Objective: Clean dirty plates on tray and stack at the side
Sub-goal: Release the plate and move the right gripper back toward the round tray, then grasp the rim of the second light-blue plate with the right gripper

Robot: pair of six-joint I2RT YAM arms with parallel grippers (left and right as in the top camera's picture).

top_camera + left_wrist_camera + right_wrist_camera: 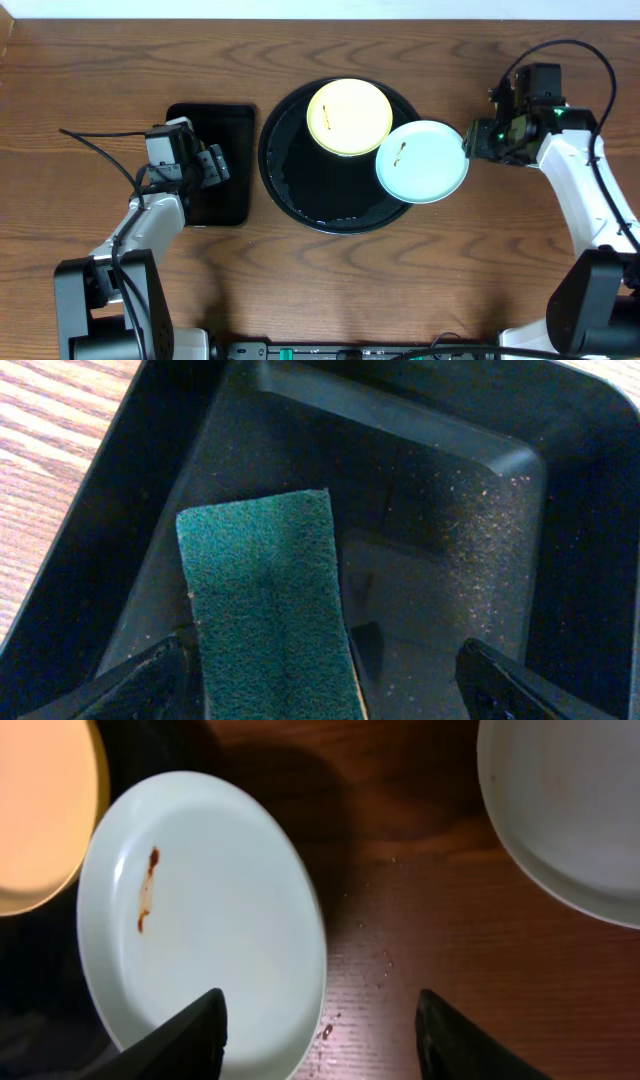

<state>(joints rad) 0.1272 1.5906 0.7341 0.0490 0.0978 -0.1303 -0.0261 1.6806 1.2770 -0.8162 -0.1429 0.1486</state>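
A pale yellow plate (pixel 348 117) lies at the back of the round black tray (pixel 310 190). A mint-blue plate (pixel 422 162) with a brown smear (pixel 147 895) overhangs the tray's right rim onto the wood. My right gripper (pixel 470 140) is at that plate's right edge. In the right wrist view its fingers stand apart: one is above the plate (pixel 200 910), the other above bare table, so the right gripper (pixel 320 1000) is open around the rim. Another pale plate (pixel 570 810) lies on the table further off. My left gripper (pixel 322 650) hangs open over a green sponge (pixel 265 600).
The sponge lies in a small rectangular black tray (pixel 225 205) left of the round one, close to the left finger. Small droplets or crumbs speckle the wood beside the mint plate. Both arm bases stand at the table's near corners.
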